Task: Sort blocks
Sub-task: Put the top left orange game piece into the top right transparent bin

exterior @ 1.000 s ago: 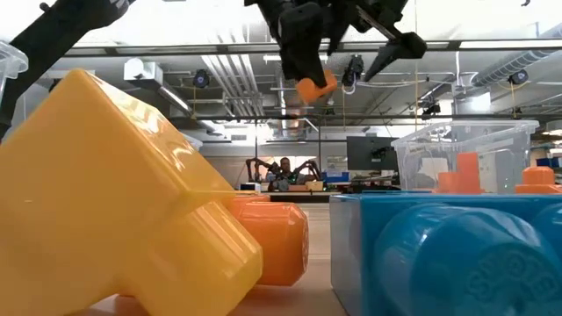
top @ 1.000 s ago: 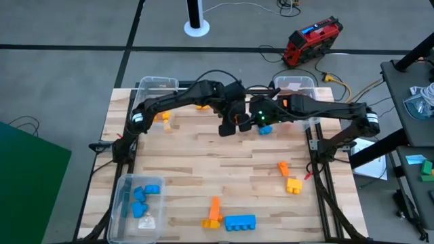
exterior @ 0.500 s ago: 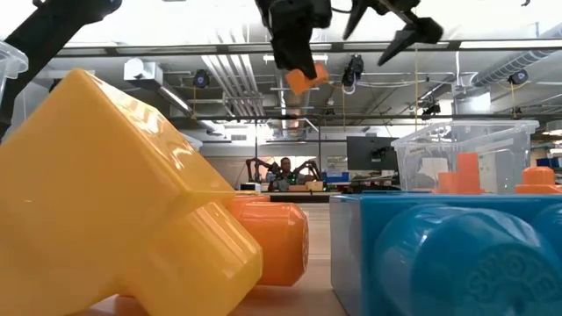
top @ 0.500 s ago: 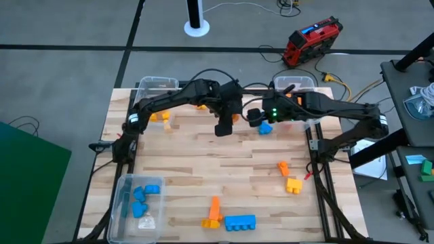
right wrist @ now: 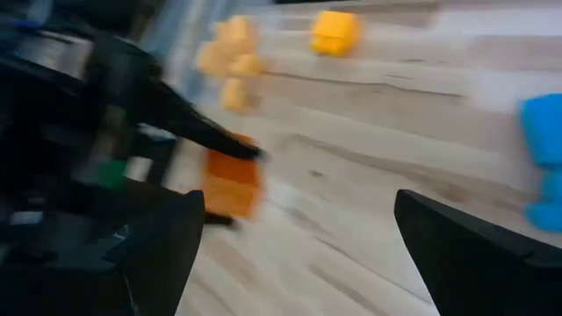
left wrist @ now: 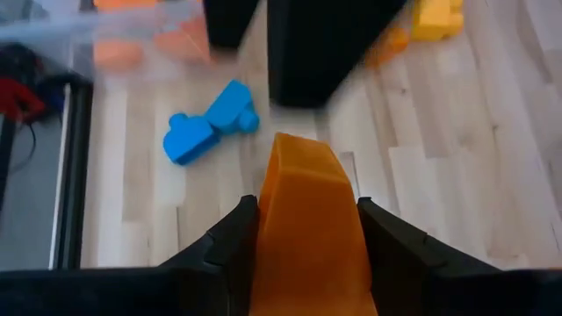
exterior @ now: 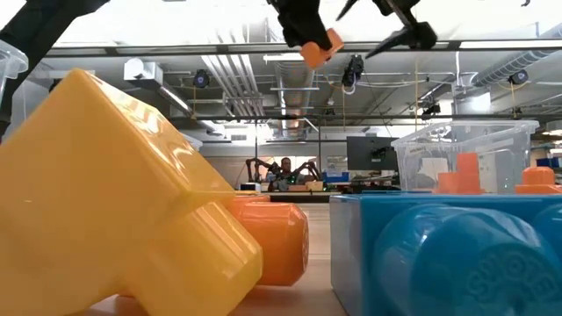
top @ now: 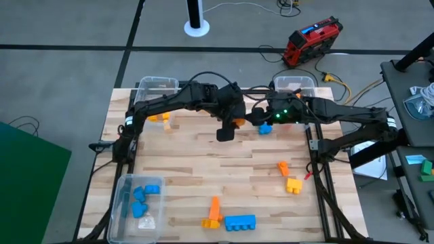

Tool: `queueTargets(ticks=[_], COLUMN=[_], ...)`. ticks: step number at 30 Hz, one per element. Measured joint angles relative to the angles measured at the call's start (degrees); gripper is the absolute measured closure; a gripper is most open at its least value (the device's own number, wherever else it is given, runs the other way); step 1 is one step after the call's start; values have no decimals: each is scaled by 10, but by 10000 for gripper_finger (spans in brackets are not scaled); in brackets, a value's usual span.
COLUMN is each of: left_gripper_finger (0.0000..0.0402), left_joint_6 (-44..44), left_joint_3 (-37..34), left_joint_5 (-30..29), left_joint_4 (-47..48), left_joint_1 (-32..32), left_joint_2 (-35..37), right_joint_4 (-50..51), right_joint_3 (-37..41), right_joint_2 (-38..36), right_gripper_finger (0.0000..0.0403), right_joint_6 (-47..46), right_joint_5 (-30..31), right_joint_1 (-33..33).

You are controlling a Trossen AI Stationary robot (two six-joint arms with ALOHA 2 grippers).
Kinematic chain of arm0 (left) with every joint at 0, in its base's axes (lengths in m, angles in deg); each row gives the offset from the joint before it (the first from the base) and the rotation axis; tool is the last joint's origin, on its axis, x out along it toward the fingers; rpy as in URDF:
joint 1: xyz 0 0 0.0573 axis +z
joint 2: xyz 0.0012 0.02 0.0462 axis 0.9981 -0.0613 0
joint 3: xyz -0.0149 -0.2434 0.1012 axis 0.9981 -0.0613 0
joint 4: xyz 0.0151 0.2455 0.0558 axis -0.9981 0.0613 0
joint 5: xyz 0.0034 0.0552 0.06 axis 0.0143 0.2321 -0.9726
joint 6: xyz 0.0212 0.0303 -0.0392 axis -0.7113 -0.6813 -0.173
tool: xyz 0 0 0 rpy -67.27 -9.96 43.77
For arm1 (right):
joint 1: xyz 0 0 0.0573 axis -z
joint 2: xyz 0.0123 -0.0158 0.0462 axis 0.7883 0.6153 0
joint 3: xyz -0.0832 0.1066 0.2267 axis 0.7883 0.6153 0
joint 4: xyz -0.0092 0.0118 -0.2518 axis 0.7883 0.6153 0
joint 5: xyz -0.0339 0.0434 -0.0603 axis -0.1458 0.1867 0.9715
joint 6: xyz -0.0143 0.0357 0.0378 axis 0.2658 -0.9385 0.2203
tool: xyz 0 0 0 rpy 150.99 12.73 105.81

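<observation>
- Left pincer [left wrist: 306, 230] clamped on orange block [left wrist: 307, 219], now raised above mid-tabletop [top: 203, 163].
- Right pincer [right wrist: 290, 254] spread wide, empty, drawn back toward right bin [top: 298, 84].
- Handover apparently complete; binning next.

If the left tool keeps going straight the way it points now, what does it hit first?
Probably bare table beside the blue block; the left tool, shut on an orange block, points down there. Depth unclear.

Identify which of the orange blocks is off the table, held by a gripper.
The orange block clamped in the left gripper, lifted above mid-table. The other orange blocks, like the long one by the near edge, lie on the wood.
</observation>
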Motion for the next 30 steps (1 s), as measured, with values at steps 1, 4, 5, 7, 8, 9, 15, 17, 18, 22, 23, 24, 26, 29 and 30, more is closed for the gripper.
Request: queueTargets(ticks=[1,4,5,7,8,9,15,17,18,22,23,24,26,29,30], left_gripper_finger=[255,256,257,257,256,256,254,254,254,254,254,254,253,253,253], left_joint_6=[-1,-7,-7,-6,-6,-6,4,5,5,5,5,6,6,6,6], left_joint_3=[0,0,0,0,0,0,0,0,0,0,0,0,0,0,0], left_joint_5=[1,0,-1,-10,-15,-18,-30,-31,-31,-31,-31,-31,-31,-31,-31], left_joint_4=[-8,-19,-23,-34,-35,-36,-44,-46,-49,-50,-52,-54,-56,-60,-62], left_joint_1=[-1,0,0,0,0,0,-3,-3,-3,-3,-3,-3,-3,-3,-3], left_joint_2=[0,0,0,0,0,0,0,0,0,0,0,0,0,0,1], right_joint_4=[-10,-13,-13,-13,-16,-22,-47,-53,-57,-59,-60,-61,-61,-61,-61], right_joint_3=[0,0,0,0,0,0,0,0,0,-1,-1,-1,-1,-1,-1], right_joint_2=[2,9,12,15,17,19,30,31,31,30,30,30,31,32,32], right_gripper_finger=[40,40,40,40,40,40,40,40,40,43,48,54,73,110,124], right_joint_6=[-2,-6,-6,-4,-1,0,5,8,7,9,9,10,10,16,17], right_joint_5=[-1,-4,-4,-4,-4,-5,-4,-4,-4,0,0,0,0,1,3], right_joint_1=[0,0,0,-1,-3,-3,-3,-2,-2,-2,-2,-2,-2,-2,-2])
